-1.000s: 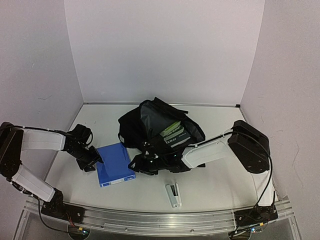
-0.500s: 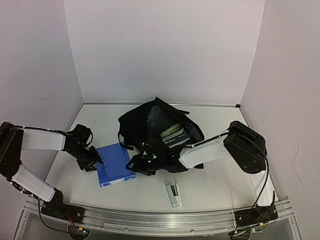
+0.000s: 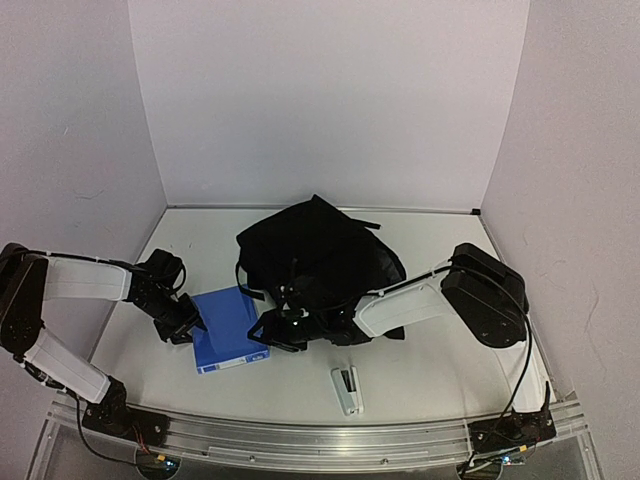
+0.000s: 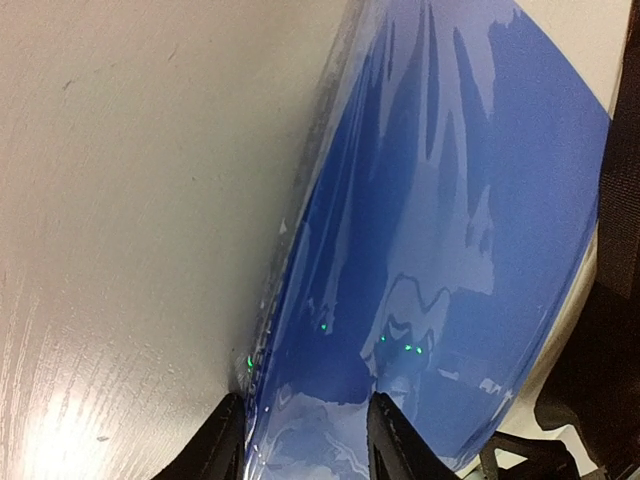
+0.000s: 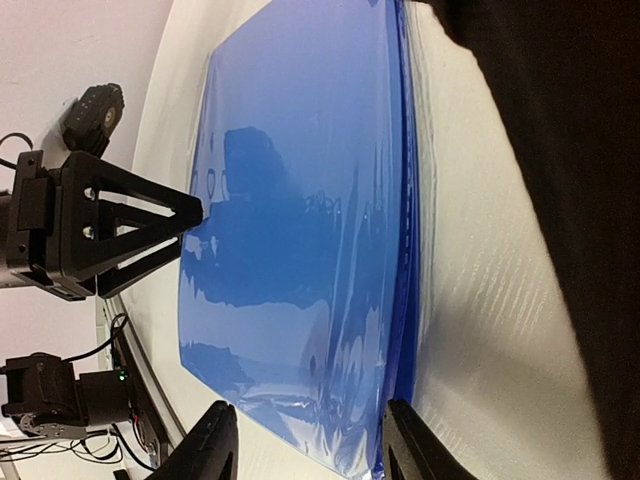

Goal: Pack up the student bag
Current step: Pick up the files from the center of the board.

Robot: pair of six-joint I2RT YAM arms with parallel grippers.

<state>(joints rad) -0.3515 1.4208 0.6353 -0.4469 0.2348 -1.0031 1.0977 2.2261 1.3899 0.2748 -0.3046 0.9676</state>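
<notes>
A white stapler (image 3: 347, 389) lies nearest us on the table (image 3: 440, 370), in front of the blue book (image 3: 228, 330), to its right and well apart from it. The book lies flat. The left gripper (image 4: 305, 415) meets the book's left edge with its jaws apart astride that edge; we cannot tell whether they pinch it. The right gripper (image 5: 310, 425) sits low at the book's right edge, jaws likewise apart over the cover, and again we cannot tell whether they press it. Just behind the book and to its right, the backpack (image 3: 320, 262) slumps in a black heap.
</notes>
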